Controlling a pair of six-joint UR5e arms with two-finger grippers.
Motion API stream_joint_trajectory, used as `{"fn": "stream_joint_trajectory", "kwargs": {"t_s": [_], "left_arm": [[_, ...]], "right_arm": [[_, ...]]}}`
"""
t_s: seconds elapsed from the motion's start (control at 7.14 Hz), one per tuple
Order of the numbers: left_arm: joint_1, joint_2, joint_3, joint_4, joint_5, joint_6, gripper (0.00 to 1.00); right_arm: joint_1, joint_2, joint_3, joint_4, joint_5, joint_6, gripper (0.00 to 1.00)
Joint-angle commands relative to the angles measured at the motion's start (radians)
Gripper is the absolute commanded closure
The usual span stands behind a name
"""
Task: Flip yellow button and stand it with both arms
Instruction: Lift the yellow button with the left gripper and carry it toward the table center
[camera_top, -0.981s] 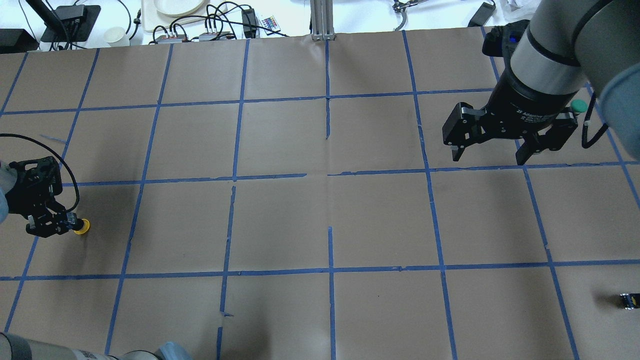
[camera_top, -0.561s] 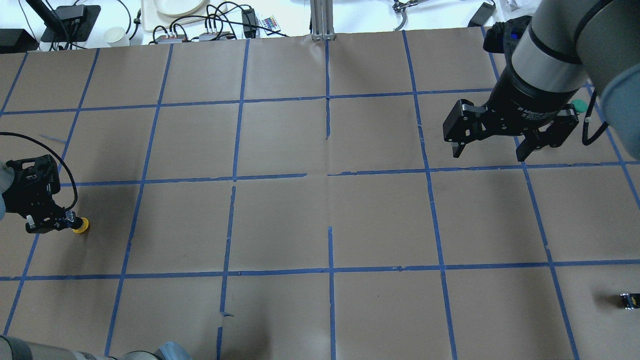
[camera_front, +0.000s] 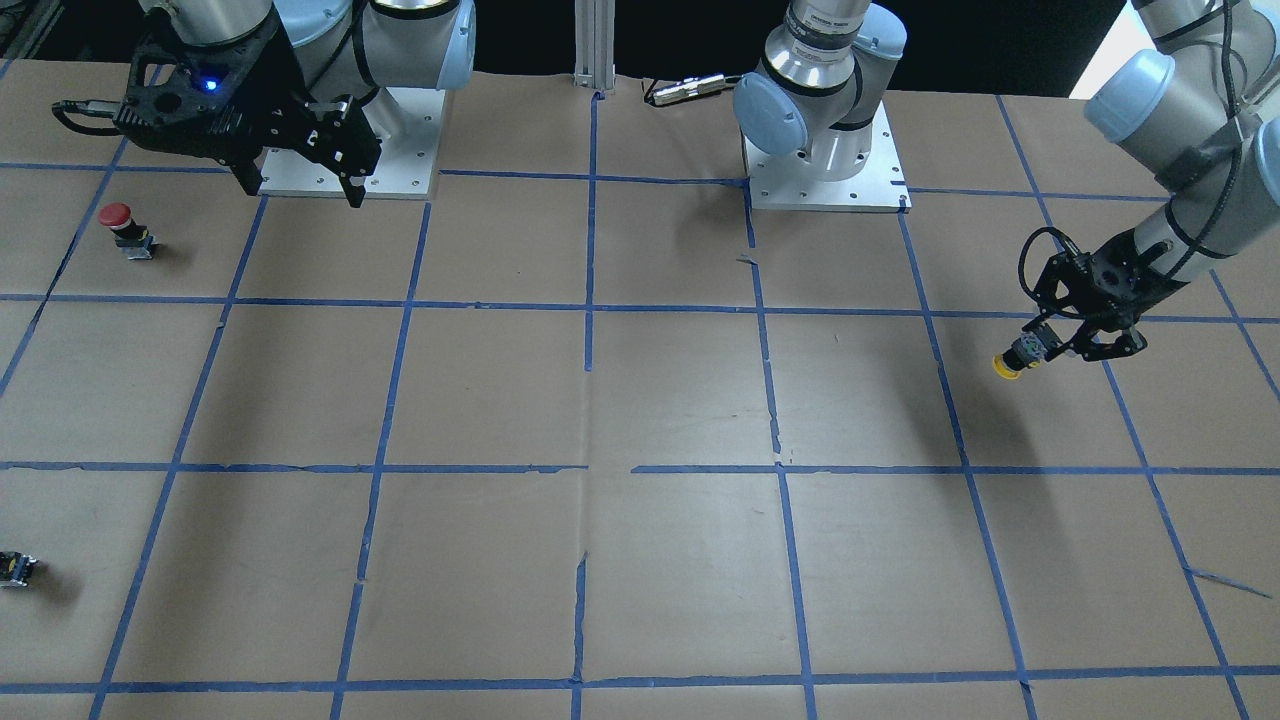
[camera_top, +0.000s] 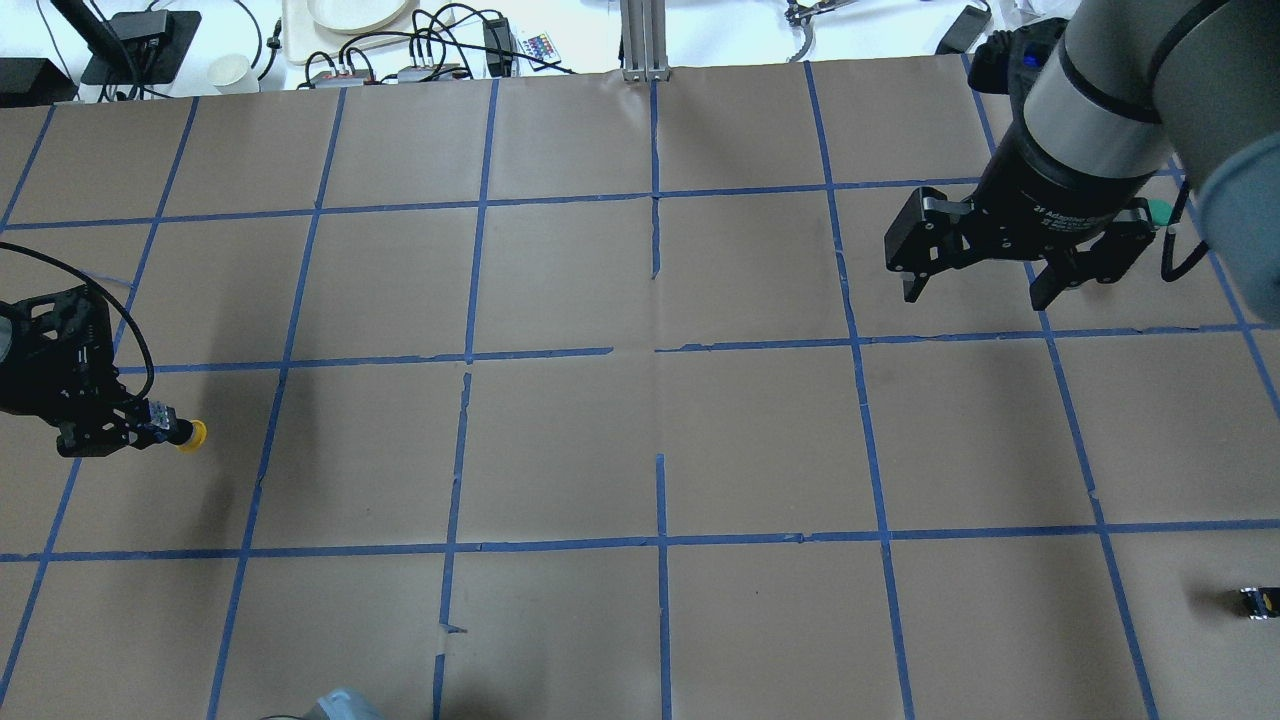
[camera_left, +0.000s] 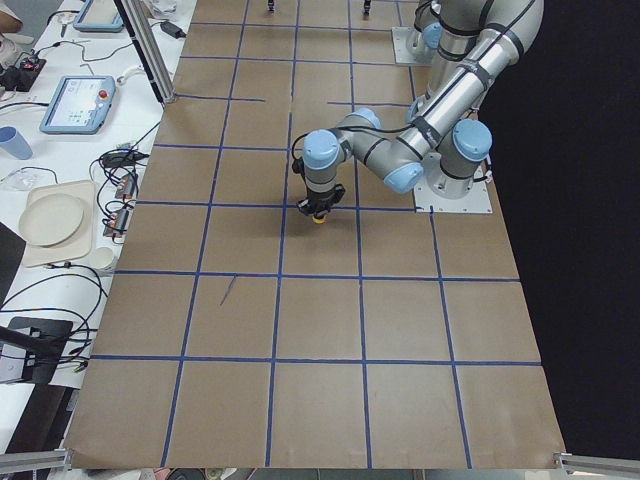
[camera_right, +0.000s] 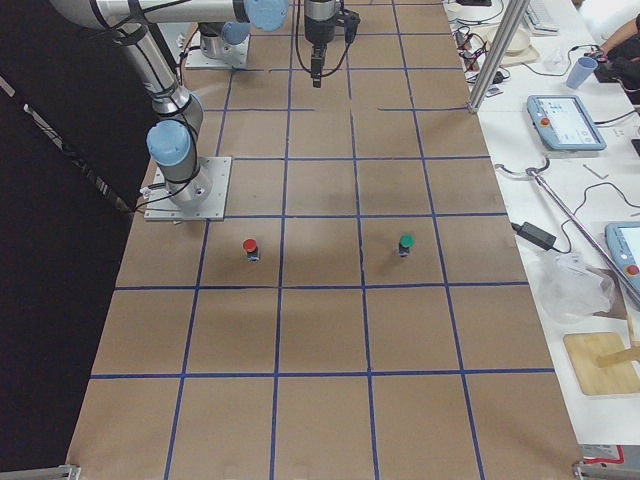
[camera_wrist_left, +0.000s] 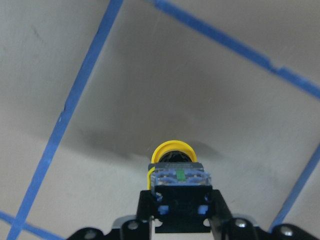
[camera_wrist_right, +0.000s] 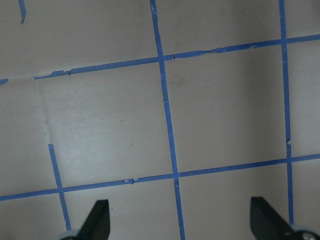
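Clearly the left tool (camera_top: 140, 428) is clamped on the yellow button (camera_top: 186, 434). Its two fingers (camera_wrist_left: 146, 206) press against opposite sides of the grey and black body, and the round yellow cap sticks out beyond the tips. The button lies sideways in the grip, with the cap pointing away from the wrist and towards the middle of the desk (camera_top: 560, 440). It hangs clear of the surface, and its shadow (camera_wrist_left: 100, 145) falls on the covering beneath it in the left wrist view. The button is over the left half of the desk, out in front of the left arm's base (camera_front: 860, 185). That puts it about midway between the robot's edge and the far edge, and well in from the left edge. The right tool (camera_top: 975, 292) is spread wide with nothing between its fingers, and it hangs high above the right half of the desk. The right wrist view looks down past both tips onto the desk and its blue tape lines (camera_wrist_right: 167, 120). A red button (camera_right: 250, 247) and a green button (camera_right: 406, 243) stand upright on the right half, caps up and well apart, the red one nearer the robot's edge.
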Motion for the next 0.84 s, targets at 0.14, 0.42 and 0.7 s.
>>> {"fn": "stream_joint_trajectory", "kwargs": {"t_s": [0.14, 0.42, 0.7], "left_arm": [[-0.015, 0.084, 0.002, -0.453, -0.337, -0.018, 0.87], [-0.025, 0.086, -0.002, -0.72, -0.561, -0.119, 0.86], [-0.096, 0.109, -0.004, -0.979, -0.729, -0.181, 0.86]], "right_arm": [[0.005, -0.002, 0.002, 0.009, 0.011, 0.012, 0.0], [-0.024, 0.006, 0.003, 0.03, 0.043, 0.076, 0.0], [-0.169, 0.004, -0.012, 0.136, 0.327, 0.199, 0.0]]}}
